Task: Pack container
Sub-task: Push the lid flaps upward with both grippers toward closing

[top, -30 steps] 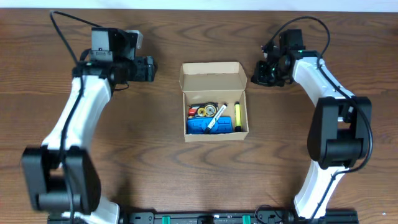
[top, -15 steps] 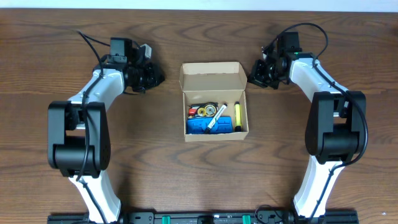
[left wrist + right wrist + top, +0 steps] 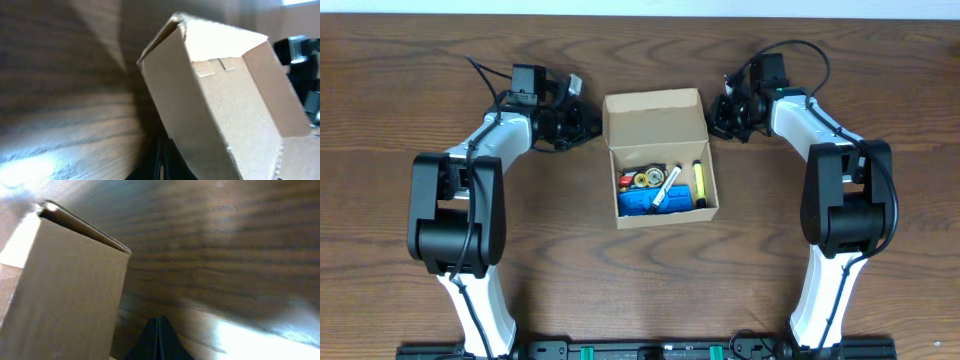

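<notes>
The container (image 3: 655, 118), a tan cardboard box, sits mid-table with its flap lid laid back toward the far side. Inside lie a blue item (image 3: 640, 203), a yellow marker (image 3: 699, 185), a white marker (image 3: 666, 188) and small round pieces (image 3: 642, 179). My left gripper (image 3: 588, 122) is shut, its tip at the lid's left edge. My right gripper (image 3: 715, 115) is shut too, at the lid's right edge. In the left wrist view the lid (image 3: 225, 100) looms just over the shut left gripper (image 3: 161, 162). In the right wrist view the box wall (image 3: 65, 290) stands left of the shut right gripper (image 3: 159, 340).
Brown wooden tabletop (image 3: 880, 240) surrounds the box. Both arms reach forward and then inward, their bases at the near edge. Cables loop above each wrist.
Both grippers moved inward to the lid's two sides. The left gripper closed. The lid now stands a little higher and the box has shifted slightly left.
</notes>
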`<state>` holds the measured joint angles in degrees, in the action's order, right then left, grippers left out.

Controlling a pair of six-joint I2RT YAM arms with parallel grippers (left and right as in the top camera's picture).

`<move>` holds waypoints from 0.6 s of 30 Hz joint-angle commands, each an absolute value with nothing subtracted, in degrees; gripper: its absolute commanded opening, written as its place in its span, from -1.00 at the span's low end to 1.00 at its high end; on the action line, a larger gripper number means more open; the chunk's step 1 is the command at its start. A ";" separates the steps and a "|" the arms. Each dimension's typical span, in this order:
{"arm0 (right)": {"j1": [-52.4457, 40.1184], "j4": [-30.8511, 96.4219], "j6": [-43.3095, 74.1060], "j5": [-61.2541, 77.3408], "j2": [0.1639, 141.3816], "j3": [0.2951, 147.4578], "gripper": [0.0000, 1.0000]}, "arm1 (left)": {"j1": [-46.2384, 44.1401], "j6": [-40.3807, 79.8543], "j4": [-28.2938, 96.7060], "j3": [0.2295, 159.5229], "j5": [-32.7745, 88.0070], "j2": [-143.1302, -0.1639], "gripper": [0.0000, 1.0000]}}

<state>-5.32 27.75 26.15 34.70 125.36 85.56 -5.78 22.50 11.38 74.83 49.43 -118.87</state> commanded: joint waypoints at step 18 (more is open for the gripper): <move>-3.09 16.56 21.08 54.96 122.98 85.38 -0.97 | -6.00 17.80 10.33 81.93 61.30 -113.60 -0.89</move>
